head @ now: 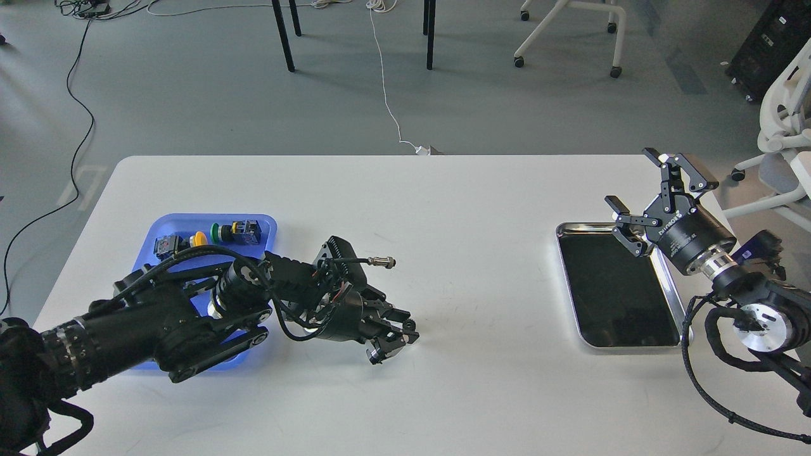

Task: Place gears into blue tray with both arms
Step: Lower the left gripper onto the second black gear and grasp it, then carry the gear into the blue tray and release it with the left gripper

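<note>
left arm (pixel 146 329) lies low across the blue tray (pixel 166 223), hiding most of it; its gripper (pixel 396 345) sits on the table (pixel 443 209) right of the tray, fingers close together, and i cannot tell whether it holds anything. 2 push-buttons (pixel 237 232) rest at the tray's far edge. no gears can be made out. far right of the tray, the right gripper (pixel 659 193) hovers wide open and empty over a metal tray (pixel 671 278).

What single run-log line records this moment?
left gripper: low over table, state unclear | right gripper: open, empty, raised | blue tray: push-buttons | gears: none visible
</note>
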Action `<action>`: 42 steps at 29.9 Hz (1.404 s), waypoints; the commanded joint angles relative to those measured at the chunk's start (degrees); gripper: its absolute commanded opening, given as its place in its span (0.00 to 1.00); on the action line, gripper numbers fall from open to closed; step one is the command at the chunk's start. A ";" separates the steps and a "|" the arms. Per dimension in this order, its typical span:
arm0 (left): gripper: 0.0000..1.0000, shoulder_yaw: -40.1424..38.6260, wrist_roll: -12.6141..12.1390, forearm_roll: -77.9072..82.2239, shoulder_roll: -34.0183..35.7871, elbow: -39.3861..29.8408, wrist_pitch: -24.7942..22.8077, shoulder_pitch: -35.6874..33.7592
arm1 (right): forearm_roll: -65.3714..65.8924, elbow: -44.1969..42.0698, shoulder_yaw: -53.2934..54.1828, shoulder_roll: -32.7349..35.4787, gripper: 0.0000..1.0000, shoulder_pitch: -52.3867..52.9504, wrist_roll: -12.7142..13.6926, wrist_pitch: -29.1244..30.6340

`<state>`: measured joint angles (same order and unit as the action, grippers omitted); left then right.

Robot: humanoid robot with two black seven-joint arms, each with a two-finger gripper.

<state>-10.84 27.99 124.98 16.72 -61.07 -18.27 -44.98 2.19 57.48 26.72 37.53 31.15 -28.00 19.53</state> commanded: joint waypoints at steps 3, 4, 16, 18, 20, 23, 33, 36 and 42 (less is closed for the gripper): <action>0.12 0.03 0.01 0.02 -0.20 0.16 0.52 -0.11 | 0.00 0.00 0.00 0.00 0.96 -0.03 0.00 -0.02; 0.11 -0.06 0.01 0.02 -0.20 0.16 0.52 -0.11 | 0.00 0.00 0.00 0.00 0.96 -0.03 0.00 -0.02; 0.12 -0.76 0.01 0.02 5.30 -3.07 1.83 -4.22 | 0.00 0.00 0.00 -0.09 0.96 -0.03 0.00 -0.02; 0.12 -0.76 0.01 0.02 5.34 -3.09 1.83 -4.24 | 0.00 0.00 0.00 -0.09 0.96 -0.03 0.00 -0.02; 0.13 -1.12 0.01 0.02 9.74 -5.90 1.83 -5.47 | 0.00 0.00 -0.09 -0.09 0.96 -0.03 0.00 -0.02; 0.14 -1.29 0.01 0.02 19.37 -7.39 1.92 -5.47 | 0.09 0.00 -0.09 -0.18 0.96 -0.03 0.00 -0.02; 0.15 -1.12 0.01 0.02 30.74 -5.82 2.01 -4.15 | 0.09 0.00 -0.27 -0.97 0.96 0.32 0.00 -0.02; 0.15 -1.20 0.01 0.02 30.74 -3.45 2.45 -2.92 | 0.09 0.00 -0.27 -0.97 0.96 0.32 0.00 -0.02; 0.16 -1.20 0.01 0.02 29.95 0.25 3.86 -1.95 | 0.09 0.09 -0.18 -0.88 0.96 0.23 0.00 -0.02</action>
<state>-12.01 28.01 125.00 46.92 -62.69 -14.61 -47.31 2.29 57.48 26.45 36.57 31.47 -28.00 19.48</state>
